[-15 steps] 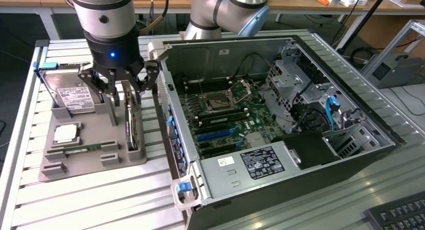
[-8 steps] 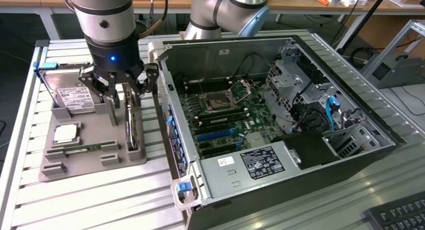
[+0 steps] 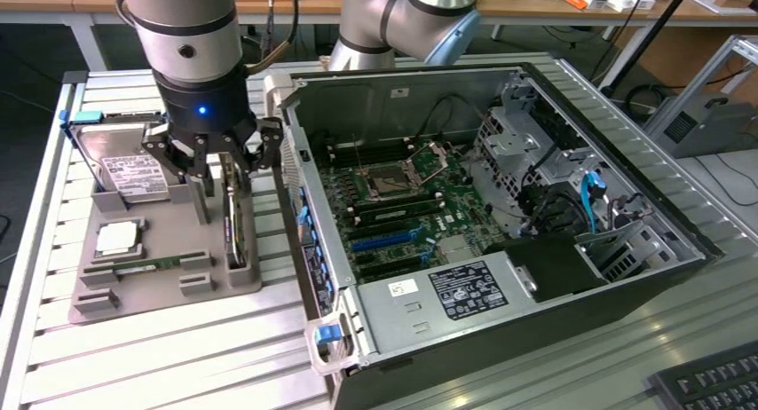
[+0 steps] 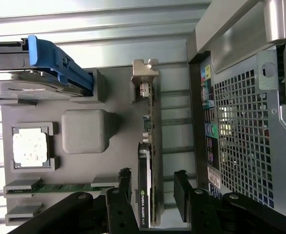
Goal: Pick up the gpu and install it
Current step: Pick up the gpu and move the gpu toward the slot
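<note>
One grey tray (image 3: 154, 290) serves as landmark. On the tray's left part, in the exterior view, lie a hard drive (image 3: 124, 166), a CPU (image 3: 119, 239) and a RAM stick (image 3: 148, 265). Along the tray's right edge the gpu (image 3: 237, 237) stands on its long edge in a slot. Over that edge hangs the gripper (image 3: 220, 210), spread wide, one finger on each side of the gpu with a gap at both; it grips nothing. Just right of the tray stands the open case (image 3: 379, 90).
</note>
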